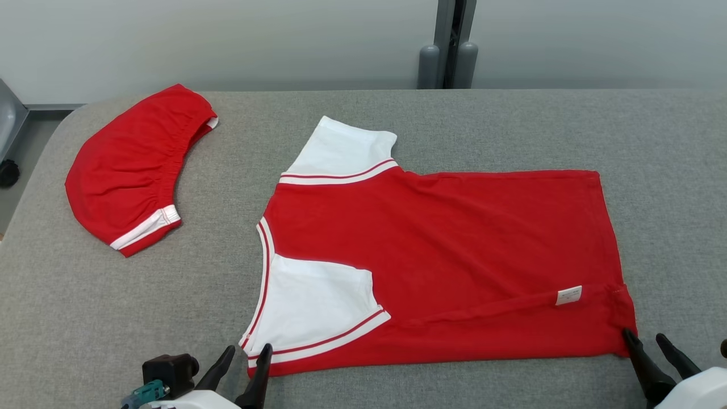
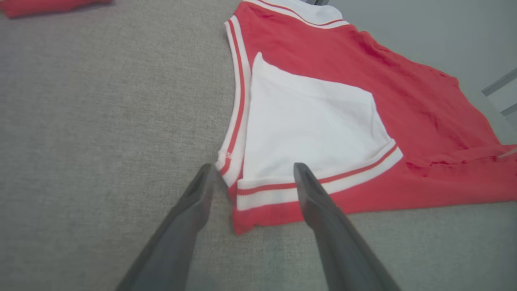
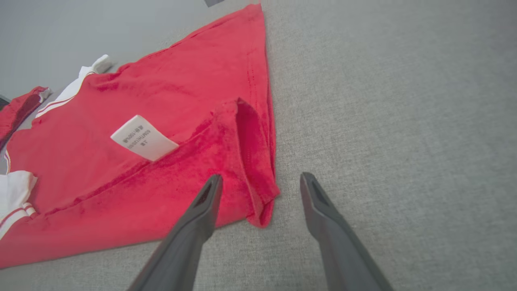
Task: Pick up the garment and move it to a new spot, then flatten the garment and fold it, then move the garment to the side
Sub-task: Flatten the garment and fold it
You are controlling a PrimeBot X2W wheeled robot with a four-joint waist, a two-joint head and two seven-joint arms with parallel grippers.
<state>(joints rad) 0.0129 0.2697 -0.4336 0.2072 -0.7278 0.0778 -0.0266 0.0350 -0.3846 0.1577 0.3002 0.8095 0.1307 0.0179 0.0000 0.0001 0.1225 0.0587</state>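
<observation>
The garment [image 1: 454, 238] is a red T-shirt with white sleeves, lying on the grey table [image 1: 397, 113] with its near long side folded over the body, so a white care label [image 1: 568, 295] shows. My left gripper [image 1: 248, 347] stands open at the shirt's near left corner, one finger over the folded white sleeve [image 2: 307, 121] and one over bare table. Beside the near right hem corner [image 3: 262, 202] my right gripper [image 1: 644, 336] is open, its jaws straddling that corner with nothing held.
Folded red shorts [image 1: 128, 170] with white trim lie at the table's far left. The table's left edge drops to the floor [image 1: 23, 153]. A grey post [image 1: 448, 45] stands behind the table's far edge, against a pale wall.
</observation>
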